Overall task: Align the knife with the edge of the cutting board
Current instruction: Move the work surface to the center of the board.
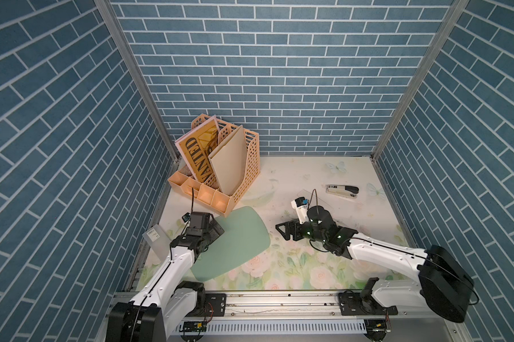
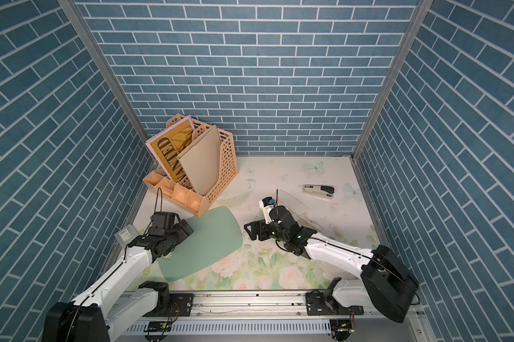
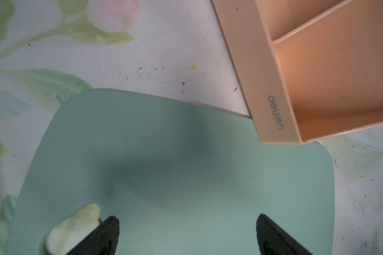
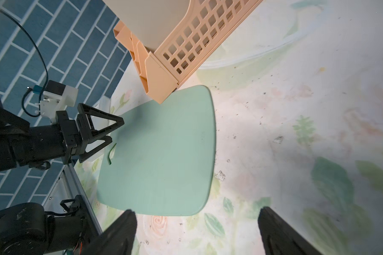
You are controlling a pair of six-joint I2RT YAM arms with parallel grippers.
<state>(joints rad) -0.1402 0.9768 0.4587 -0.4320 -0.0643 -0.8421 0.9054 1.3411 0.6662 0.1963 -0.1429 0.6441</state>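
Blue brick-patterned walls are closing in three sides of a floral-printed table (image 1: 309, 266), and a peach desk organizer (image 1: 250, 165) is standing at its back left with boards and a poster leaning inside.

The cutting board (image 1: 238, 237) is lying flat on the table in front of that organizer, turned at a slant. Its far long edge is meeting the organizer's front corner (image 3: 272, 99) (whether the corner is resting on the board or only touching it cannot be told).

The left gripper (image 3: 186, 220) is hovering over the board's handle end with its fingers spread apart and nothing between them. One fingertip (image 3: 111, 220) is sitting at the rim of the handle hole (image 3: 76, 225).

The right gripper (image 4: 198, 214) is also standing wide apart and empty. It is pointing at the board's short right edge from just beside it, over bare table, as both top views show (image 1: 279, 231).

The knife (image 1: 156, 245) is showing only as a pale, broad blade with a small label. It is lying at the table's left border beside the left arm, on the far side of the board from the right gripper. Its handle is hidden, so its exact angle to the board's edge cannot be judged.

A black-and-silver stapler (image 1: 342, 191) is lying well apart at the back right.
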